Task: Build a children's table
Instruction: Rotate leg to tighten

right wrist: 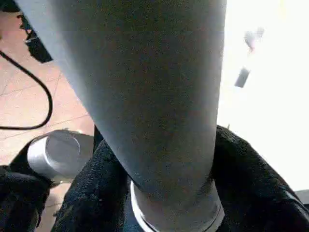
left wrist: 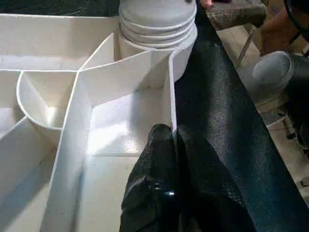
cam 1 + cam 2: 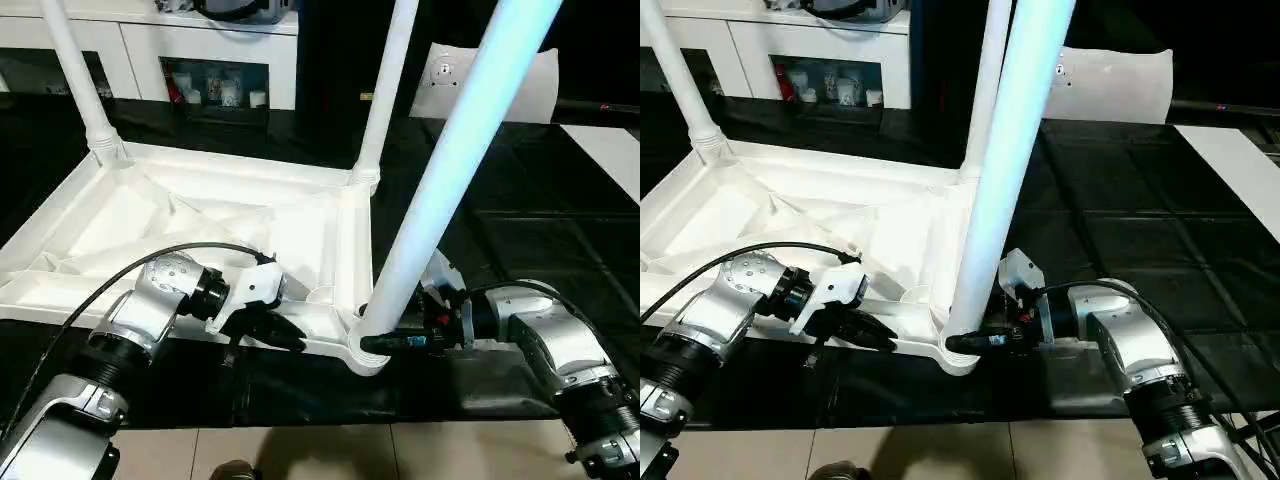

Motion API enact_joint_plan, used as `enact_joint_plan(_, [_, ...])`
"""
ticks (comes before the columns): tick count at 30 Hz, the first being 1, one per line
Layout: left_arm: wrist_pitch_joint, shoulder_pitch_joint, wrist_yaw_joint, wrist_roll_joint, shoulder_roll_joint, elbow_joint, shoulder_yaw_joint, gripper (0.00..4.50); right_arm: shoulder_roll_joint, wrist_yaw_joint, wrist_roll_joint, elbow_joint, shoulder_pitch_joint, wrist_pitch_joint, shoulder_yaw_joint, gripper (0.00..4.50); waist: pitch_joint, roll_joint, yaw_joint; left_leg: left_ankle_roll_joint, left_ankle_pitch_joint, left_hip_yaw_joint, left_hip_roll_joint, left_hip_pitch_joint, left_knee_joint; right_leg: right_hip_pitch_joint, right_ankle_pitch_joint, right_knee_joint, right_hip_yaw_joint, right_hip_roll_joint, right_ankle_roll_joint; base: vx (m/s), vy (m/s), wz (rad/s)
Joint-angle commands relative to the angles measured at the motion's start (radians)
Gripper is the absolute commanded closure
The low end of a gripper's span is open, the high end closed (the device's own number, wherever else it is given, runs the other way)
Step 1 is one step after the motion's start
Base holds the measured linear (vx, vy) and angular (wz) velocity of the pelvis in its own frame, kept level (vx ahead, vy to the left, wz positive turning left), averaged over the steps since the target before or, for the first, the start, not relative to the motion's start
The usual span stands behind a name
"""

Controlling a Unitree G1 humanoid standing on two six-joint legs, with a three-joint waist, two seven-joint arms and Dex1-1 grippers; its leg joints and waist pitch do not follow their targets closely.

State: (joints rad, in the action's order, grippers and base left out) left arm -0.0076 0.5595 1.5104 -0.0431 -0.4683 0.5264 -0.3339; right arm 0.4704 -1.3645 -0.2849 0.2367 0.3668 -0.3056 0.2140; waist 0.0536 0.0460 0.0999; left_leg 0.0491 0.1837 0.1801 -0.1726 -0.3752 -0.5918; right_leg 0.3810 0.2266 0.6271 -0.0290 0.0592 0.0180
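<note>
The white tabletop (image 3: 200, 215) lies upside down on a black mat (image 3: 520, 230), ribs facing up. Two legs already stand in the far sockets — the far left leg (image 3: 80, 75) and the far right leg (image 3: 385, 90). A third leg (image 3: 455, 160) stands in the near right corner socket (image 3: 360, 350), leaning a little toward the right.

The right gripper (image 3: 385, 343) has its two black fingers (image 1: 91, 193) around the bottom of this near leg, one on each side, grasping it just above the socket. The left gripper (image 3: 275, 330) is clenched on the tabletop's near edge wall (image 2: 170, 104), pinching the thin rim just left of that corner.

The step in hand looks like seating this leg. To do it well, the left gripper should hold the tabletop firmly so it cannot slide on the mat. The right gripper should first tip the leg straight, so it lines up with the socket, then push or twist it down — slowly, with no jerks. If the leg goes in crooked, it may jam or wobble. The grip should stay low, near the socket, where the leg is easiest to steer.
</note>
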Motion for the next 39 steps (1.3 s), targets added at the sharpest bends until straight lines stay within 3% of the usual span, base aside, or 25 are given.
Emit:
enact_joint_plan(1, [0.018, 0.0, -0.026, 0.0, 0.025, -0.018, -0.011, 4.5, -0.008, -0.002, -0.042, -0.031, -0.028, -0.072, 0.016, 2.37, -0.059, 0.002, -0.004, -0.067, 0.12, -0.013, -0.068, 0.023, 0.066, -0.034, 0.053, -0.067, 0.04, 0.086, 0.237, 0.0, 0.0, 0.0])
enact_joint_plan(5, [0.096, 0.005, -0.206, 0.024, 0.09, -0.009, 0.021, 4.5, -0.117, 0.218, 0.012, -0.02, -0.056, -0.077, 0.004, 2.37, -0.053, 0.001, -0.01, -0.039, 0.172, -0.016, -0.067, 0.023, 0.073, -0.029, 0.15, -0.079, 0.042, 0.09, 0.218, 0.0, 0.0, 0.0])
enact_joint_plan(7, [0.111, 0.007, -0.241, 0.032, 0.103, -0.007, 0.025, 4.5, -0.143, 0.268, 0.025, -0.008, -0.054, -0.083, -0.001, 2.38, -0.045, 0.002, -0.024, 0.009, 0.268, -0.023, -0.063, 0.031, 0.079, -0.023, 0.339, -0.097, 0.042, 0.094, 0.187, 0.0, 0.0, 0.0])
enact_joint_plan(9, [0.189, 0.029, -0.385, 0.02, 0.187, 0.001, 0.065, 4.5, -0.258, 0.488, 0.076, 0.067, -0.017, -0.097, -0.035, 2.43, -0.042, 0.0, -0.034, 0.033, 0.316, -0.027, -0.062, 0.035, 0.081, -0.013, 0.441, -0.104, 0.044, 0.095, 0.164, 0.0, 0.0, 0.0])
enact_joint_plan(11, [0.242, 0.047, -0.46, 0.027, 0.226, 0.012, 0.08, 4.5, -0.302, 0.575, 0.103, 0.107, 0.005, -0.1, -0.041, 2.46, -0.045, 0.003, -0.05, 0.049, 0.322, -0.037, -0.059, 0.024, 0.088, -0.025, 0.478, -0.105, 0.037, 0.095, 0.134, 0.0, 0.0, 0.0])
enact_joint_plan(12, [0.263, 0.058, -0.505, 0.033, 0.246, 0.023, 0.087, 4.5, -0.326, 0.621, 0.114, 0.13, 0.02, -0.098, -0.048, 2.47, -0.045, -0.002, -0.056, 0.052, 0.331, -0.035, -0.061, 0.032, 0.087, -0.016, 0.459, -0.108, 0.038, 0.094, 0.135, 0.0, 0.0, 0.0])
enact_joint_plan(16, [0.318, 0.113, -0.717, 0.031, 0.35, 0.087, 0.144, 4.5, -0.436, 0.851, 0.144, 0.251, 0.103, -0.102, -0.092, 2.49, -0.046, -0.003, -0.077, 0.049, 0.346, -0.033, -0.054, 0.031, 0.083, -0.014, 0.44, -0.112, 0.035, 0.094, 0.15, 0.0, 0.0, 0.0])
enact_joint_plan(18, [0.319, 0.134, -0.795, 0.034, 0.392, 0.105, 0.172, 4.5, -0.492, 0.916, 0.141, 0.288, 0.138, -0.099, -0.117, 2.49, -0.05, -0.001, -0.076, 0.036, 0.32, -0.032, -0.054, 0.028, 0.082, -0.019, 0.421, -0.114, 0.034, 0.097, 0.146, 0.0, 0.0, 0.0])
enact_joint_plan(22, [0.321, 0.137, -0.807, 0.038, 0.401, 0.095, 0.182, 4.5, -0.512, 0.924, 0.157, 0.288, 0.142, -0.061, -0.119, 2.49, -0.057, -0.002, -0.069, -0.014, 0.238, -0.023, -0.058, 0.023, 0.082, -0.026, 0.25, -0.102, 0.033, 0.093, 0.168, 0.0, 0.0, 0.0])
enact_joint_plan(23, [0.323, 0.136, -0.807, 0.042, 0.401, 0.091, 0.184, 4.5, -0.515, 0.927, 0.163, 0.289, 0.141, -0.046, -0.12, 1.83, -0.058, -0.001, -0.069, -0.019, 0.227, -0.023, -0.057, 0.021, 0.081, -0.028, 0.235, -0.099, 0.032, 0.092, 0.171, 0.058, 0.003, 0.0])
enact_joint_plan(26, [0.306, 0.123, -0.765, 0.057, 0.369, 0.07, 0.163, 4.5, -0.516, 0.914, 0.152, 0.283, 0.129, -0.004, -0.146, 1.77, -0.062, -0.003, -0.064, -0.046, 0.169, -0.018, -0.055, 0.017, 0.076, -0.033, 0.158, -0.094, 0.032, 0.094, 0.183, 0.0, 0.0, 0.0])
enact_joint_plan(28, [0.289, 0.107, -0.723, 0.052, 0.337, 0.056, 0.157, 4.5, -0.494, 0.898, 0.144, 0.27, 0.113, 0.016, -0.159, 1.45, -0.063, -0.007, -0.062, -0.061, 0.14, -0.017, -0.056, 0.015, 0.075, -0.035, 0.105, -0.089, 0.031, 0.092, 0.193, 0.0, 0.0, 0.0])
enact_joint_plan(30, [0.263, 0.09, -0.671, 0.047, 0.304, 0.042, 0.153, 4.5, -0.46, 0.881, 0.138, 0.255, 0.095, 0.029, -0.169, 1.32, -0.063, -0.006, -0.063, -0.07, 0.14, -0.018, -0.057, 0.011, 0.076, -0.039, 0.1, -0.088, 0.03, 0.094, 0.195, 0.0, 0.0, 0.0])
enact_joint_plan(39, [0.135, 0.028, -0.388, 0.046, 0.155, 0.002, 0.082, 4.5, -0.262, 0.612, 0.12, 0.163, 0.03, 0.126, -0.168, 0.62, -0.06, -0.011, -0.061, -0.063, 0.176, -0.014, -0.063, 0.018, 0.077, -0.032, 0.141, -0.092, 0.032, 0.091, 0.202, 0.0, 0.0, 0.0])
